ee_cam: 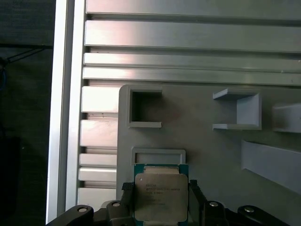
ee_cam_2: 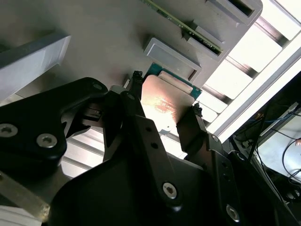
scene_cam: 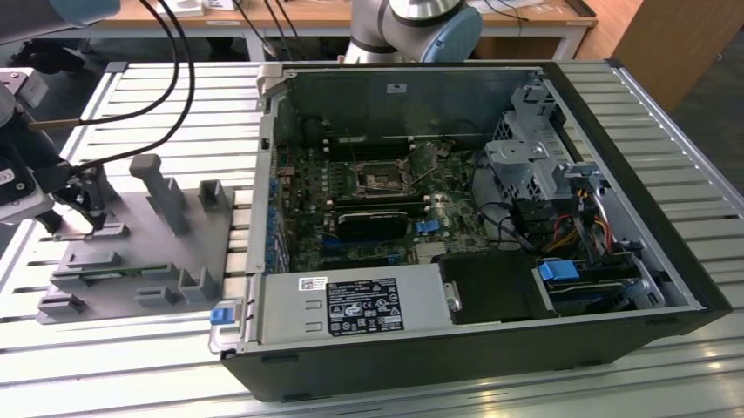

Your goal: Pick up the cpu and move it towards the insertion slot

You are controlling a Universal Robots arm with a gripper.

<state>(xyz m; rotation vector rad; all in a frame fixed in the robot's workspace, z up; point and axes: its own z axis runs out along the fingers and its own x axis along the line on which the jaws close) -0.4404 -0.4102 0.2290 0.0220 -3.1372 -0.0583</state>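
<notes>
The cpu (ee_cam: 161,195) (ee_cam_2: 164,101), a flat square chip with a silvery top and a green rim, lies low on the grey plastic fixture (scene_cam: 128,252) beside a small raised block (ee_cam: 158,155). My gripper (ee_cam: 161,188) (ee_cam_2: 165,95) straddles it, with one black fingertip (ee_cam_2: 136,89) against each of two opposite edges, so it is shut on the chip. In the exterior view the gripper (scene_cam: 84,228) hangs over the fixture at the exterior view's left. The insertion slot (scene_cam: 378,180), a dark square socket in a metal frame, sits on the green board inside the open computer case (scene_cam: 628,287).
Grey posts and brackets (scene_cam: 163,196) rise from the fixture close to the gripper. Black cables (scene_cam: 174,70) run from the arm across the slatted aluminium table (scene_cam: 698,139). The case holds a power supply (scene_cam: 348,305), a drive cage (scene_cam: 524,161) and wiring near the socket.
</notes>
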